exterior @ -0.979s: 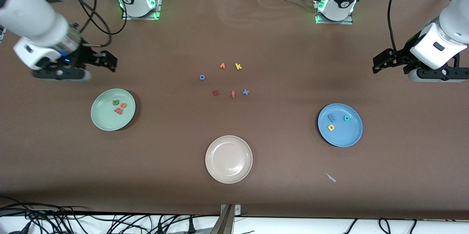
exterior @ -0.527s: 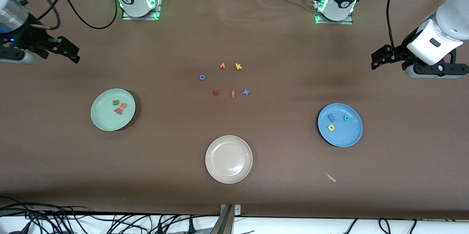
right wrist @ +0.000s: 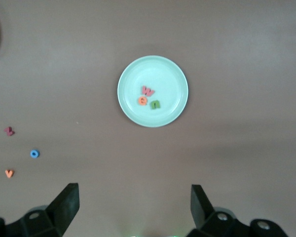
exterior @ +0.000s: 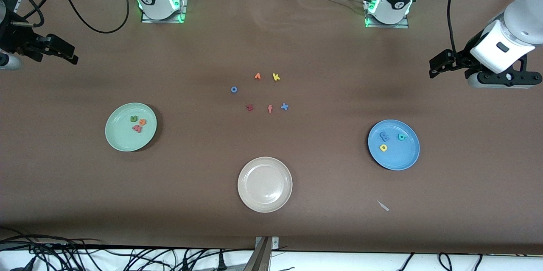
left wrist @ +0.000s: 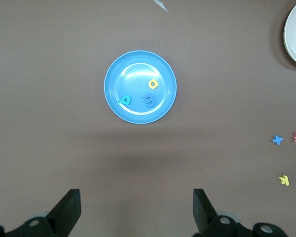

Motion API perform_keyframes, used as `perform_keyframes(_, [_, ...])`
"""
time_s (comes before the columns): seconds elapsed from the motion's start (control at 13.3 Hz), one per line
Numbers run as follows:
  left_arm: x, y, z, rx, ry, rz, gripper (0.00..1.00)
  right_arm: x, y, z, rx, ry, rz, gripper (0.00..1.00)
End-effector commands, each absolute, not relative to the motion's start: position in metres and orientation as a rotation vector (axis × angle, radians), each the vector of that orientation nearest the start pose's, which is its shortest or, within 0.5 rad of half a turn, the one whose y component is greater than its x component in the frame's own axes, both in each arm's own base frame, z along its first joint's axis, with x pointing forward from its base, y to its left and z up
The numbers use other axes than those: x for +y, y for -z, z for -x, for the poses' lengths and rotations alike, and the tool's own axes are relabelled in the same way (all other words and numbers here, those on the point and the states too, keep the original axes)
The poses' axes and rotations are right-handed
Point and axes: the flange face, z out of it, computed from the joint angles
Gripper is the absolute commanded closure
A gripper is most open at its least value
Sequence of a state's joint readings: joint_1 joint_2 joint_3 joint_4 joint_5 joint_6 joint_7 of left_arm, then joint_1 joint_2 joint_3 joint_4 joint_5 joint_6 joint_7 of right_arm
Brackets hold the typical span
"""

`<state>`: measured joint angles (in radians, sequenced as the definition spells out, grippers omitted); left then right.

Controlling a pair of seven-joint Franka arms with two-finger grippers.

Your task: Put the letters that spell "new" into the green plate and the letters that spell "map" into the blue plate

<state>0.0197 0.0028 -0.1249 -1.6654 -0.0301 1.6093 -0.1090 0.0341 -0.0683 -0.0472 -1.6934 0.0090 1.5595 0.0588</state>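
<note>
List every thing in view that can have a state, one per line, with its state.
green plate: holds the n, e and w.
blue plate: holds the m, a and p.
beige plate: holds nothing.
six spare letters: loose on the table, farther from the camera than the plates.
left claw: open, holds nothing, above the table.
right claw: open, holds nothing, above the table.

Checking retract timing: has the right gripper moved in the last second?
Yes. The right gripper, fingers open and empty, has pulled away from the green plate toward the table edge at the right arm's end, farther from the front camera.
</note>
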Motion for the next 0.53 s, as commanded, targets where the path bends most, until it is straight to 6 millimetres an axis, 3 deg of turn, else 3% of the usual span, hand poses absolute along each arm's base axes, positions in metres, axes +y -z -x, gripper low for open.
perform_keyframes(0.0, [-0.064,-0.587,-0.546,0.055,-0.094,3.135,0.0,-0.006,-0.609,-0.531,0.094,-0.175,3.115,0.0])
perform_keyframes(0.45, [-0.064,-0.587,-0.546,0.127,-0.094,3.136,0.0,-0.005,-0.605,-0.541,0.087,-0.194,3.113,0.0])
